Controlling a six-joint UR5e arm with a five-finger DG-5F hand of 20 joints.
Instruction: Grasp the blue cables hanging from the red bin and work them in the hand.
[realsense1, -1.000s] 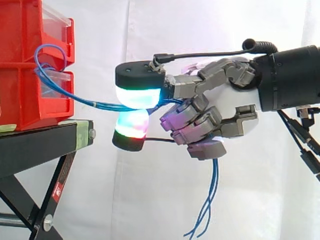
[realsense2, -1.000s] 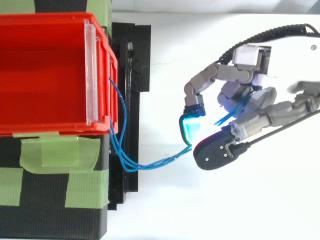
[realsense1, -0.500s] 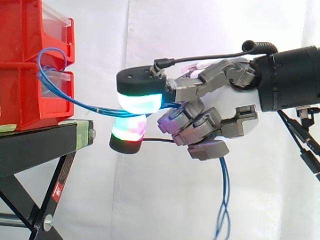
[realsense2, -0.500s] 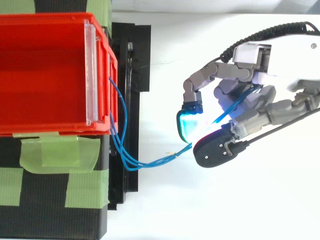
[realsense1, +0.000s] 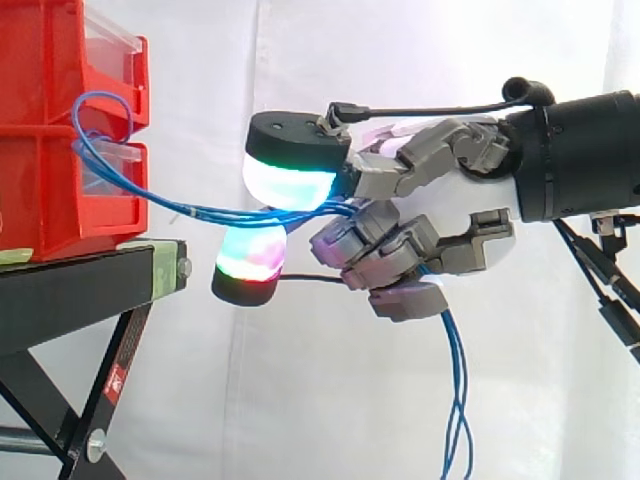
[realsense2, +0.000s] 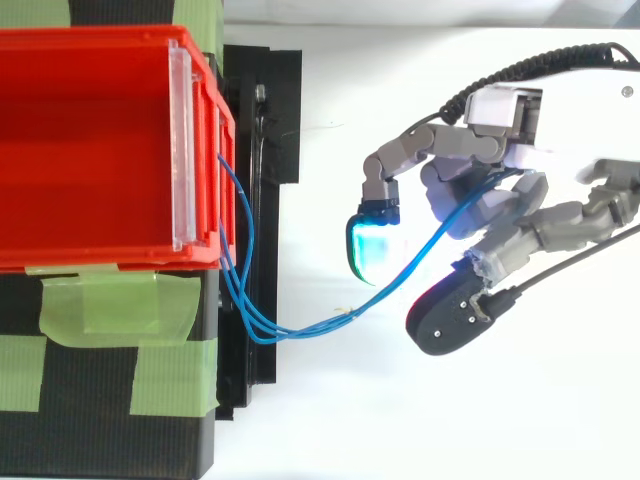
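Several thin blue cables (realsense1: 200, 212) leave the front of the red bin (realsense1: 60, 120) and run right into my hand (realsense1: 455, 200). They pass between a glowing upper pad (realsense1: 290, 170) and a lower pad (realsense1: 250, 262), which stand apart. Curled fingers near the palm hold the strands. Below the hand the loose ends (realsense1: 458, 400) hang down. From above, the cables (realsense2: 300, 325) loop out from the bin's rim (realsense2: 205, 150), then rise between a cyan pad (realsense2: 365, 245) and a black-backed pad (realsense2: 450, 315) into the hand (realsense2: 490, 200).
The red bins sit stacked on a black stand (realsense1: 80, 280) with green tape (realsense2: 110, 310) on its top. A white curtain hangs behind. The arm comes in from the right, and open space lies below and around the hand.
The two glowing pads that pinched the cables have spread apart. The upper pad rose and the lower one dropped. The loose ends now hang straighter under the hand.
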